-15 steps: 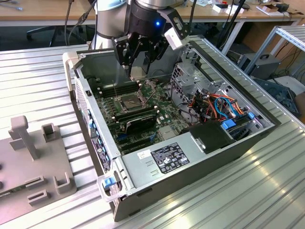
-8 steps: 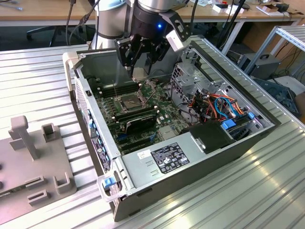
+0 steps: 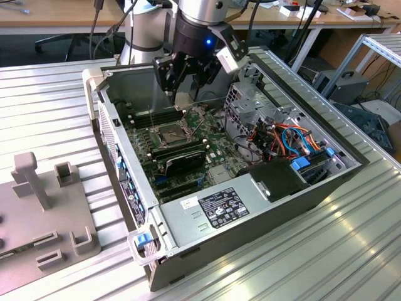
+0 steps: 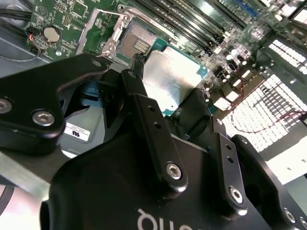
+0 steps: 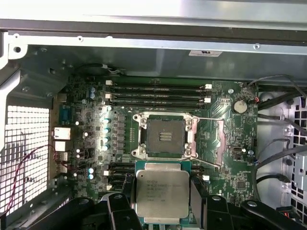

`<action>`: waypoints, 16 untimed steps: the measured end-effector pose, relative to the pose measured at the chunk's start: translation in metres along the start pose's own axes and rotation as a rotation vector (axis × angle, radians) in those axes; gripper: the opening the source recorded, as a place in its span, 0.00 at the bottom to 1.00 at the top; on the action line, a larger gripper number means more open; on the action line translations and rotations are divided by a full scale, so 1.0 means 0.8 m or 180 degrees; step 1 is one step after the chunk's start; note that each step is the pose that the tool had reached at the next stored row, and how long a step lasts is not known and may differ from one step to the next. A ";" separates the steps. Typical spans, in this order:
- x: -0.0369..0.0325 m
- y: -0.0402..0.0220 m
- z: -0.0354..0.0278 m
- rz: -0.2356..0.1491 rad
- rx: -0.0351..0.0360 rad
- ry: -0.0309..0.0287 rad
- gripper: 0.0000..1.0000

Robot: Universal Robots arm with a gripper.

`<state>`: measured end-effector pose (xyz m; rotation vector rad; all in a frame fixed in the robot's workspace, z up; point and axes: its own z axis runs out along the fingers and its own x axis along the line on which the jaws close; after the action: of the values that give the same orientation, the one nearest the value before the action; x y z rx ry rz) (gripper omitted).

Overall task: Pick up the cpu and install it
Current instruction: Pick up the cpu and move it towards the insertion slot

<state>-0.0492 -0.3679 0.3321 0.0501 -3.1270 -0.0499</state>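
Note:
The cpu [image 5: 162,191], a flat square chip with a dull silver top on a green edge, sits between the black fingers of my gripper [image 5: 162,203]. In the second wrist view the cpu [image 4: 172,76] is clamped at two opposite edges by the gripper [image 4: 173,103]. The dark square socket [image 5: 165,136] on the green motherboard [image 5: 91,120] lies open with its metal frame and lever raised, a short way beyond the chip. In the exterior view the gripper [image 3: 187,94] hangs inside the open computer case, above and just behind the socket [image 3: 170,132].
Long black memory sticks [image 5: 158,93] run beside the socket. The case wall [image 3: 119,150] and back panel [image 5: 144,52] close in around the board. A drive cage with coloured cables [image 3: 288,141] and a power supply [image 3: 216,210] fill the case's other end. A grey fixture [image 3: 44,207] stands at the exterior view's left.

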 end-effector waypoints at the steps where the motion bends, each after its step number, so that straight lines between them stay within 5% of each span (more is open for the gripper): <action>1: -0.0001 0.0008 0.0007 0.0000 0.0000 0.0000 0.55; 8: -0.0002 0.0013 0.0020 0.0000 -0.0001 0.0000 0.55; 16: -0.0013 0.0058 0.0188 0.0000 0.0000 0.0000 0.55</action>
<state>-0.0485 -0.3627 0.3172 0.0502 -3.1271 -0.0500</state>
